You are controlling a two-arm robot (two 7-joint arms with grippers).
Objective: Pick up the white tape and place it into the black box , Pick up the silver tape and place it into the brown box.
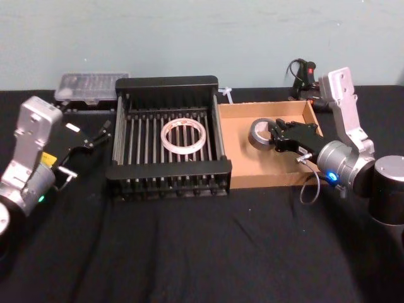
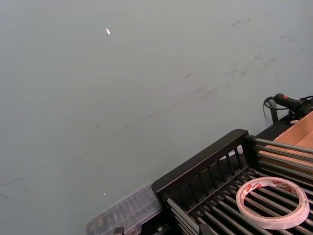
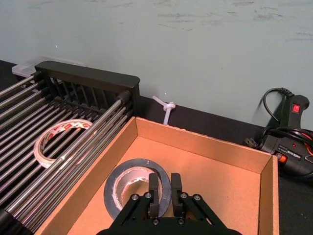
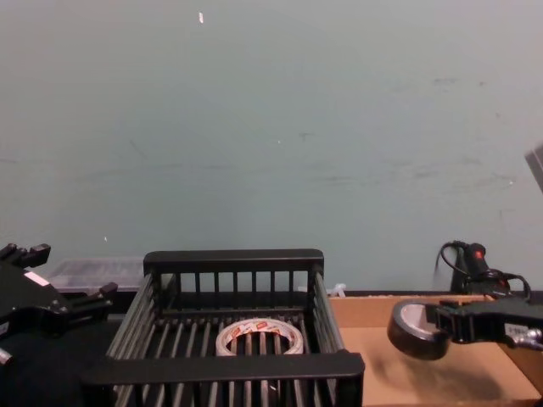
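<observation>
The right gripper (image 1: 275,136) is over the brown box (image 1: 243,173), its two fingers (image 3: 153,192) pinched together on the wall of the silver tape (image 1: 260,134), one finger inside the ring and one outside. In the chest view the silver tape (image 4: 417,331) hangs off the tip of the right gripper (image 4: 445,325), clear of the brown box (image 4: 407,373) floor and tilted, so that its open face and ring axis point upward and away from the black box (image 4: 233,366). The right wrist view shows the roll's pale inner core open toward the camera, directly ahead of the closed jaws. The white tape (image 1: 184,135) lies flat on the slatted floor of the black box (image 1: 167,169), ring axis vertical, red-printed core visible, well apart from both grippers. The left gripper (image 1: 101,134) sits outside the left wall of the black box with its jaws apart and nothing between them. The two boxes stand side by side, walls touching, on a black cloth-covered table (image 1: 189,252). Behind the black box lies a clear plastic case (image 1: 88,86); behind the brown box lie a black glue gun (image 3: 288,142) with its cord and a white knotted tie (image 3: 166,108). A plain pale blue-green wall (image 4: 271,127) closes the scene behind the table.
</observation>
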